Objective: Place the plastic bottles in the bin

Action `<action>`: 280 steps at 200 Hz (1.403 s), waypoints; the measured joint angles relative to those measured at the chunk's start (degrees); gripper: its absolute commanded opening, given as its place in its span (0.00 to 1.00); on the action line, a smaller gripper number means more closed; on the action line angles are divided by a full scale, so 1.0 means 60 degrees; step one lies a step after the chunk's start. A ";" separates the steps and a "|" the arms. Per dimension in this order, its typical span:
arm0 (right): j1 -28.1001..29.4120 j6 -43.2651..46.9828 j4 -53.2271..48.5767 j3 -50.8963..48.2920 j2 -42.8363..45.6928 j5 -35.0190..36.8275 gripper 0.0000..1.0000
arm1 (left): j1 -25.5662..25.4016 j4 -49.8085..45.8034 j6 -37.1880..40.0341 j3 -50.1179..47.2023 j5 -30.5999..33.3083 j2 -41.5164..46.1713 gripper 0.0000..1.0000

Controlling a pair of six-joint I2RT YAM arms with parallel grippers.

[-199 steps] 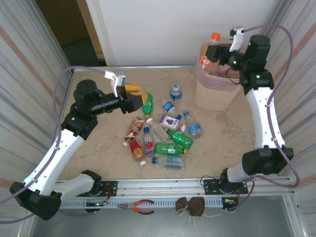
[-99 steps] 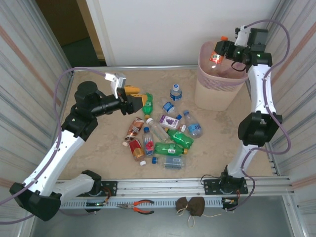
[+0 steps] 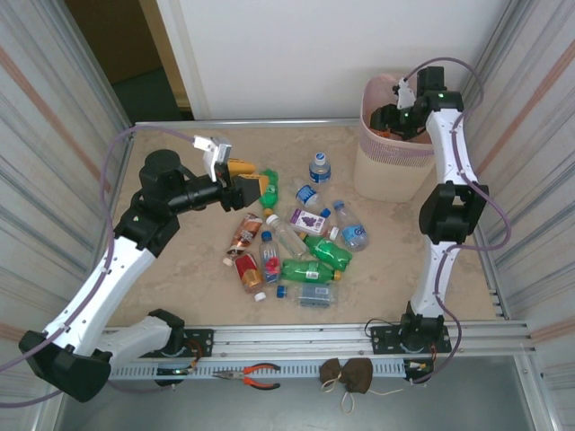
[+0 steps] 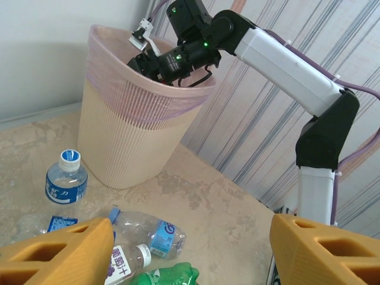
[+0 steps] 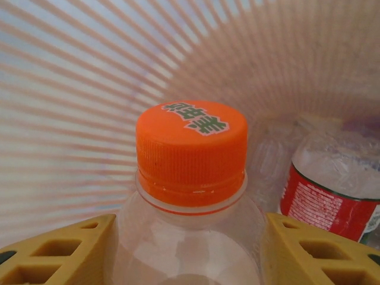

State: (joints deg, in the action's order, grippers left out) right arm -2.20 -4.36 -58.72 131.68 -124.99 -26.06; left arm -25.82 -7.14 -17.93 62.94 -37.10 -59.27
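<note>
Beige stone-look table (image 3: 180,260), striped curtains (image 3: 54,135) at 3 and 9 o'clock, white wall (image 3: 341,54) at 12. Loose bottles (image 3: 305,242) heaped mid-table, bin (image 3: 382,171) at 1 o'clock. At the heap's 10 o'clock, left gripper (image 3: 254,187) spread wide, empty. Inside bin, right gripper (image 3: 393,117). Wrist view: clamped on orange-capped bottle (image 5: 191,148), red-labelled bottle (image 5: 332,199) at 3 o'clock.

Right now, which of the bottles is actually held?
The clear bottle with the orange cap, clamped between the right gripper's jaws inside the bin; the others sit loose on the table or in the bin.
</note>
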 measured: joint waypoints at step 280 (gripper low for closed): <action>-0.0138 0.0313 -0.2004 0.1694 0.0087 0.1424 0.83 | 0.0171 -0.1989 0.0616 -0.0237 0.1315 -0.0616 0.66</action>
State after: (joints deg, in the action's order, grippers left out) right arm -3.03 -2.48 -70.74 141.84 -124.46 -17.52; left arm -24.80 -19.07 -14.24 61.52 -29.21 -62.96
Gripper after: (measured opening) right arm 0.832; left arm 0.671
